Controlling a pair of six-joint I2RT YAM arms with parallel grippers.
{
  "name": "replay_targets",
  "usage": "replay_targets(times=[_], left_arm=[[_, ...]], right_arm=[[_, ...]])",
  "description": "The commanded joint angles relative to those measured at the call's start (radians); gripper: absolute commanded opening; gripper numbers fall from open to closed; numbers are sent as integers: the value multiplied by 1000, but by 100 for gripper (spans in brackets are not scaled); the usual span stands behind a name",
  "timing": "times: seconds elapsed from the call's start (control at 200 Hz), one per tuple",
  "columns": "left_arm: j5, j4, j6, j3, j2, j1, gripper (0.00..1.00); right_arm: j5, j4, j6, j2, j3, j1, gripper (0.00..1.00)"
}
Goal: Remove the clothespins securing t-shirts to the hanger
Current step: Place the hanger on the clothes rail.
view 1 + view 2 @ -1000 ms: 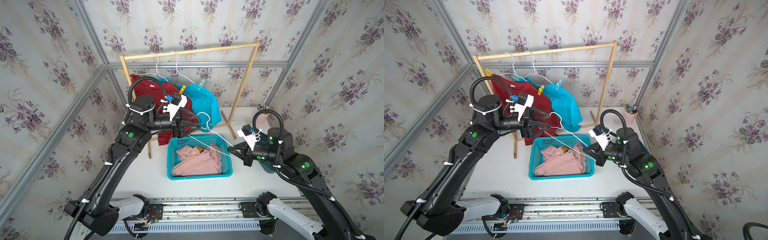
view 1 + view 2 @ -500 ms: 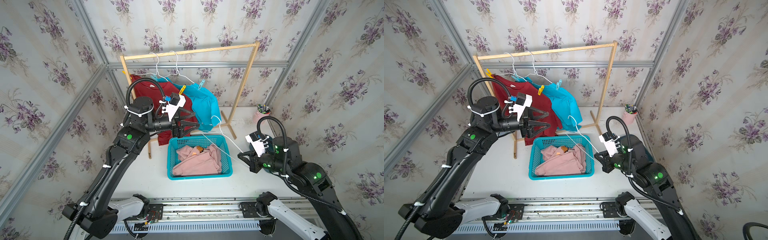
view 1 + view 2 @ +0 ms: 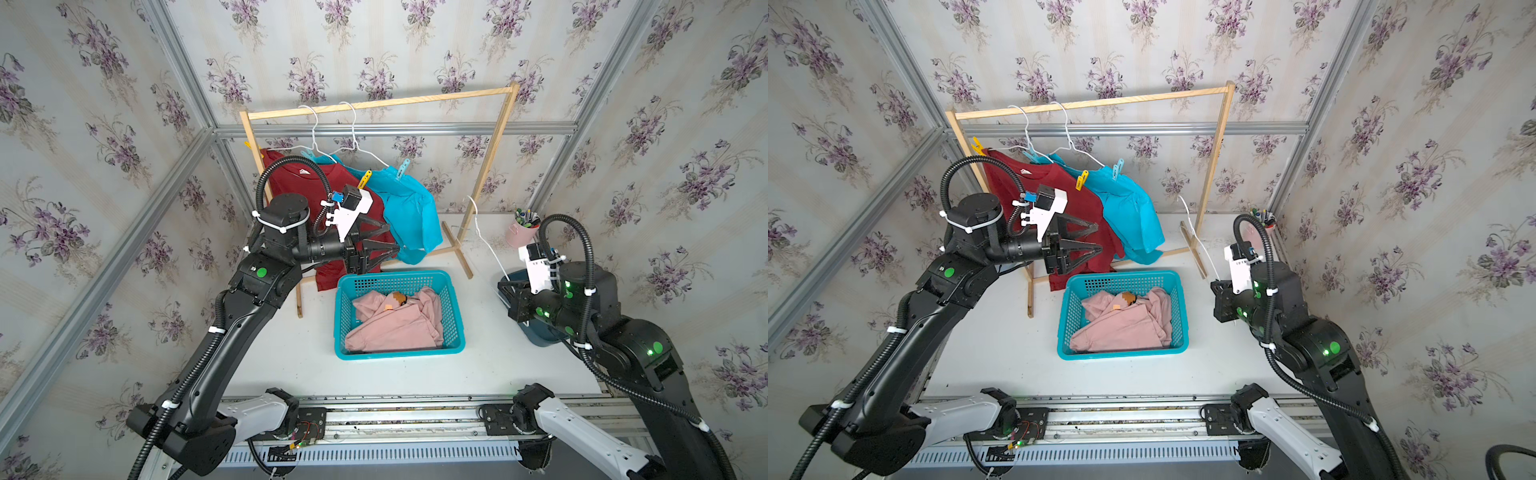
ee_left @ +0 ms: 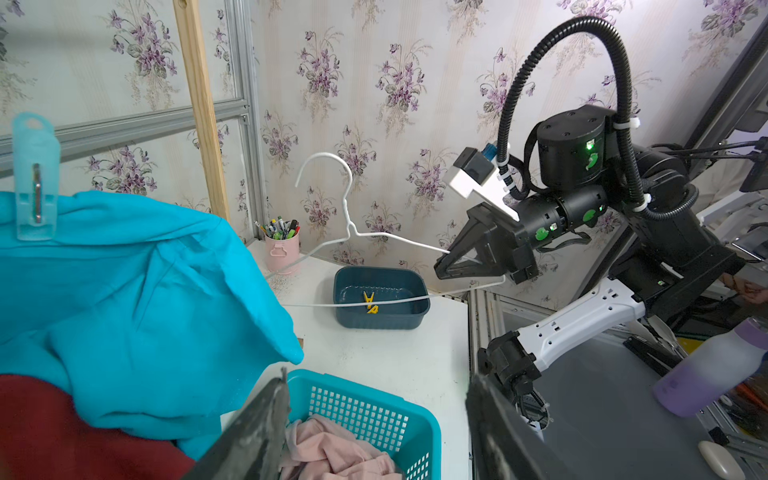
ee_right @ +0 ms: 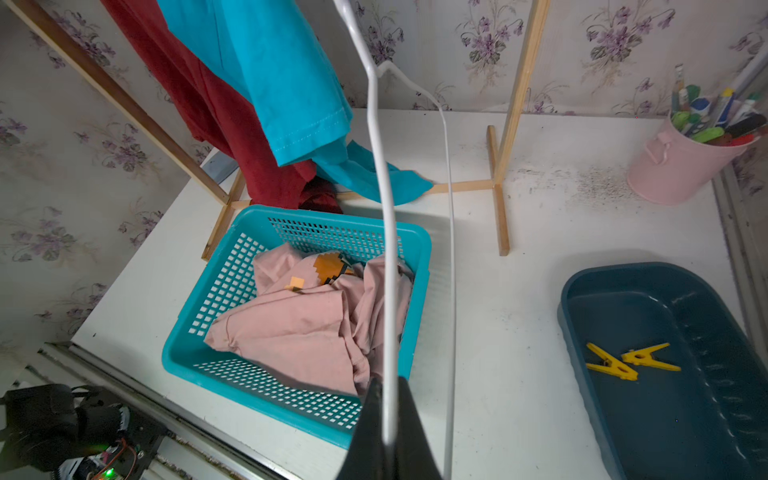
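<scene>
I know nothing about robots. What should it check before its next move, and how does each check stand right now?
1. Right gripper gripping the empty white hanger: ok, shut on its wire.
2. Left gripper free: ok, open and empty.
3. Pink shirt in the teal basket: ok.
4. Removed yellow clothespins in the dark tray: ok, two there.
5. Hanging shirts unpinned: not ok; a yellow peg on the red shirt and a light blue peg on the turquoise shirt.

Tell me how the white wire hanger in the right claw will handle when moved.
Likely light and springy: the white wire hanger is thin, pinched near one end by the right claw, so it may wobble. The smooth wire could swivel in that narrow grip. Its open hook might snag the wooden rack.
</scene>
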Motion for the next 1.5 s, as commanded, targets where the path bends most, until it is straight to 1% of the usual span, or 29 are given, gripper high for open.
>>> replay_targets(times=[0.0,0.06,0.14,0.185,0.25,0.3,0.36,0.45,0.589,0.759,0.949,1.134,1.304,1.499], left_arm=[[-52,19,4,-4,-9,1,69],[-143,14,5,-16,-25,2,69],[-387,12,2,-49,-71,1,71],[-490,12,19,-70,-99,1,72],[-605,13,39,-90,-130,3,75],[-642,10,54,-102,-144,3,77],[-640,-1,68,-106,-146,3,79],[-604,-19,69,-114,-134,4,79],[-566,-20,53,-136,-113,4,79],[-526,-18,45,-136,-95,4,79],[-504,-17,56,-142,-97,4,79],[-492,-16,56,-163,-102,5,79],[-482,-15,53,-175,-102,4,79],[-473,-14,55,-175,-104,5,79]], right_arm=[[67,117,-3,61,34,1,0],[66,180,-2,99,63,1,0],[64,273,6,142,103,1,0],[70,319,4,166,125,1,0],[80,371,-4,207,164,0,0],[83,403,-12,241,195,-1,0],[83,450,-19,272,224,-4,0],[67,498,-31,327,268,-23,0],[2,523,-26,430,357,-79,0],[-44,533,-17,531,447,-121,0],[-55,551,-2,600,498,-165,0],[-99,553,46,641,484,-217,0],[-114,559,60,649,436,-231,0],[-131,546,69,655,428,-238,0]])
